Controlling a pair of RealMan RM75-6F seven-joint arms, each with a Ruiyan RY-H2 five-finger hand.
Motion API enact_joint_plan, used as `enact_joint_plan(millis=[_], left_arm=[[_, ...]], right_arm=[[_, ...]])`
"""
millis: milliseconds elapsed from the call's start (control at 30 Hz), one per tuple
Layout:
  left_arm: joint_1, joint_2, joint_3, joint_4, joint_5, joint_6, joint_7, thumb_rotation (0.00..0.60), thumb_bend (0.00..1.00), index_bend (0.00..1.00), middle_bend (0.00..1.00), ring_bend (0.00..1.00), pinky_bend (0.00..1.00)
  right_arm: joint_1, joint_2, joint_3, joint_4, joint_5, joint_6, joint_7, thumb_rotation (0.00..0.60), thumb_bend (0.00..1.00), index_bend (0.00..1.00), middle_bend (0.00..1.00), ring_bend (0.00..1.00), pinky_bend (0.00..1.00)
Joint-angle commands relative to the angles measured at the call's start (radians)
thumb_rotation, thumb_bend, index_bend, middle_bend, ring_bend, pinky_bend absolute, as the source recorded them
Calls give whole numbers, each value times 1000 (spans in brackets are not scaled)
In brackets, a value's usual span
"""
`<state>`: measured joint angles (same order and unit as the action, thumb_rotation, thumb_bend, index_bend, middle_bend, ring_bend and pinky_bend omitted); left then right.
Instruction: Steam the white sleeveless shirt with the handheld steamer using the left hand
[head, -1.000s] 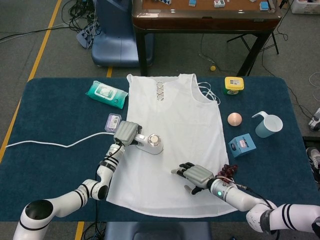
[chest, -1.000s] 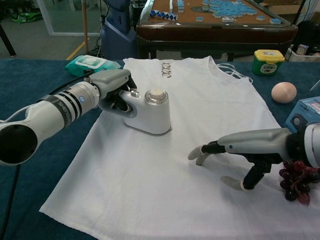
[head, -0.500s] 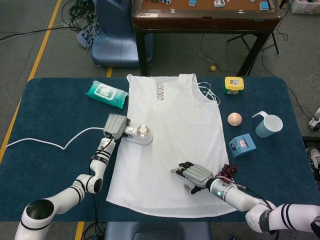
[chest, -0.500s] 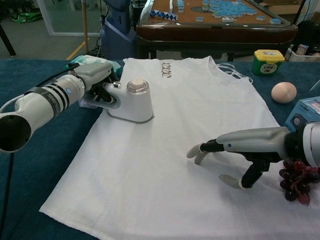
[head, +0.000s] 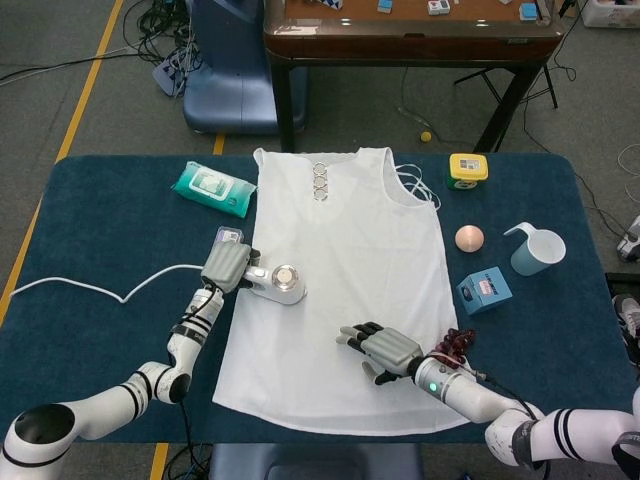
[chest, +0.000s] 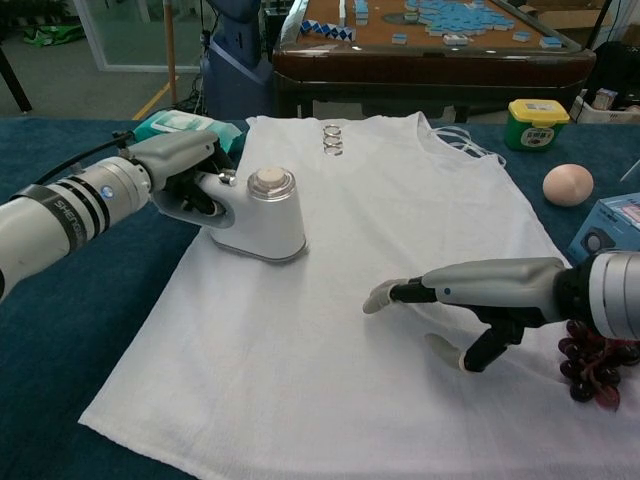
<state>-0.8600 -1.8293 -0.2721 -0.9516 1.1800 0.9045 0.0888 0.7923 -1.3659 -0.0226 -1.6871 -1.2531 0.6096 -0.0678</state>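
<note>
The white sleeveless shirt (head: 345, 260) (chest: 330, 300) lies flat on the blue table, neckline away from me. My left hand (head: 226, 267) (chest: 180, 170) grips the handle of the white handheld steamer (head: 283, 283) (chest: 262, 214), which stands on the shirt's left edge. Its white cord (head: 100, 290) trails off to the left. My right hand (head: 382, 350) (chest: 470, 300) rests on the shirt's lower right part with fingers spread, holding nothing.
A green wipes pack (head: 213, 187) and a small purple box (head: 229, 237) lie left of the shirt. To the right are a yellow-lidded jar (head: 467, 170), a pink ball (head: 469, 237), a blue mug (head: 537, 250), a blue box (head: 484, 290) and dark grapes (head: 456, 343) (chest: 592, 365).
My left hand has drawn the steamer from the shirt's middle left toward its left edge. My right hand has slid slightly left on the shirt.
</note>
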Motion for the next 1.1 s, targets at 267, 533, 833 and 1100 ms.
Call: enact_joint_plan(millis=[267,533,833,1100], left_arm=[[14,18,23,-132,2,16,64,600,226,868,834,703,669],[3,-32,39,-62,15,10,66,600,227,868,833,702,669],[-16,-74,26,45,20,-7,34,600,226,867,833,701,670],[-39,-105,6,164,17,-29,1,600,227,868,833,701,669]], right_arm=[[10,-16,-6,9,16,-4,-30,600,701,0,0,0,0],[7,-9,-18,-5,31,7,-56,600,711,0,0,0,0],[7,-10,-25,-10,46,13,-77,600,799,0,0,0,0],[9,-10,-31,-17,64,17,-98,600,800,0,0,0,0]])
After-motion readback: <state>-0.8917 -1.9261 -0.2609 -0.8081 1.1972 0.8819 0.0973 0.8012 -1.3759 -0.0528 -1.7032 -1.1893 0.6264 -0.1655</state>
